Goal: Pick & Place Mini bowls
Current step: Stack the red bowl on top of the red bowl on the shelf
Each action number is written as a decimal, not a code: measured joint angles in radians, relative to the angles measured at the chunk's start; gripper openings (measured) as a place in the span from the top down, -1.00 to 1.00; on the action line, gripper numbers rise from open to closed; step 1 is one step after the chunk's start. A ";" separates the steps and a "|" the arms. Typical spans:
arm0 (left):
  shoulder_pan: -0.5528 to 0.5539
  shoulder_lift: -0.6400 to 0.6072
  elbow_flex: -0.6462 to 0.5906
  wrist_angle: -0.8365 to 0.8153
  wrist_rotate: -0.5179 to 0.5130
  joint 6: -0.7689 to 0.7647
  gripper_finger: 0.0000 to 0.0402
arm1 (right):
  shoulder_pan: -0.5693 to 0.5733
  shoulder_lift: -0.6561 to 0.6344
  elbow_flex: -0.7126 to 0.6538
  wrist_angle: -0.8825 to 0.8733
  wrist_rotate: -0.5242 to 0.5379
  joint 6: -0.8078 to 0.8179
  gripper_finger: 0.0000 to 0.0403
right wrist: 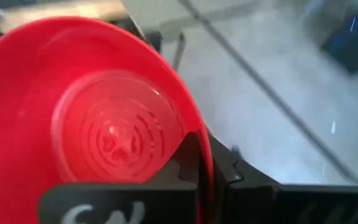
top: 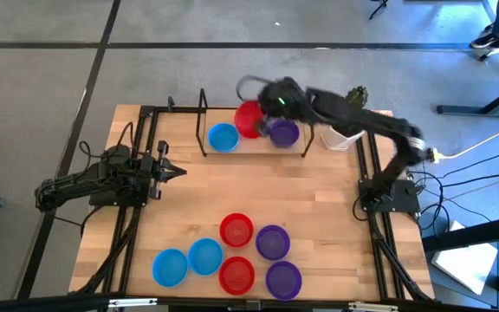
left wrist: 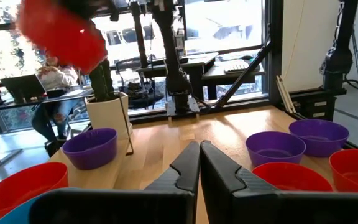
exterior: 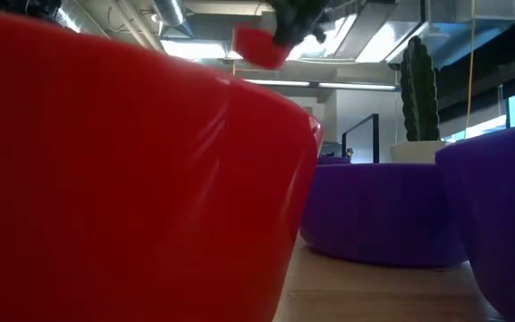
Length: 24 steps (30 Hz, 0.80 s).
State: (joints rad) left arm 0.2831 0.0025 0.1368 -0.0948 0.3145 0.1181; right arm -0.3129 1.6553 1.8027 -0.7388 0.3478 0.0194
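Six mini bowls lie in a group near the table's front edge: red [top: 236,230], purple [top: 272,242], blue [top: 204,256], blue [top: 170,266], red [top: 236,275] and purple [top: 283,280]. At the far edge a blue bowl [top: 223,137] and a purple bowl [top: 283,133] rest on their bases. Between and above them hangs a red bowl [top: 249,119], with my right gripper [right wrist: 207,155] shut on it. My left gripper [top: 176,171] waits shut and level at the table's left. My right gripper holds the red bowl by its rim [right wrist: 205,146], with one finger inside the bowl and one outside. The fingers slant down from the table's right side. The bowl [exterior: 262,45] is lifted clear of the table and tilted.
A white pot with a cactus [left wrist: 107,112] stands at the far right, beside the purple bowl and partly under my right arm. A black frame [top: 203,121] borders the far bowls. Bare wood lies across the table's middle.
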 joint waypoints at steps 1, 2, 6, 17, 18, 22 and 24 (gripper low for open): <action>0.000 0.000 0.000 0.000 0.000 0.000 0.95 | -0.031 0.048 0.056 -0.046 -0.029 0.013 0.99; 0.000 0.000 0.000 0.000 0.000 0.000 0.95 | -0.059 0.095 0.108 -0.089 -0.055 0.020 0.99; 0.000 0.000 0.000 0.000 -0.006 0.020 0.95 | -0.137 0.273 0.286 -0.213 -0.150 0.042 0.99; 0.000 0.000 0.000 0.001 -0.007 0.027 0.98 | -0.223 0.576 0.515 -0.315 -0.211 0.033 0.99; 0.000 0.000 0.000 0.001 -0.007 0.027 0.97 | -0.228 0.585 0.515 -0.320 -0.211 0.033 0.99; 0.000 0.000 0.000 0.001 -0.007 0.027 0.96 | -0.243 0.602 0.516 -0.347 -0.211 0.036 0.99; 0.000 0.000 0.000 0.001 -0.007 0.027 0.97 | -0.244 0.610 0.516 -0.358 -0.210 0.048 0.99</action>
State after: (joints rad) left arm 0.2829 0.0025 0.1368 -0.0937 0.3073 0.1448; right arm -0.5573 2.2650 2.3188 -1.0966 0.1379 0.0674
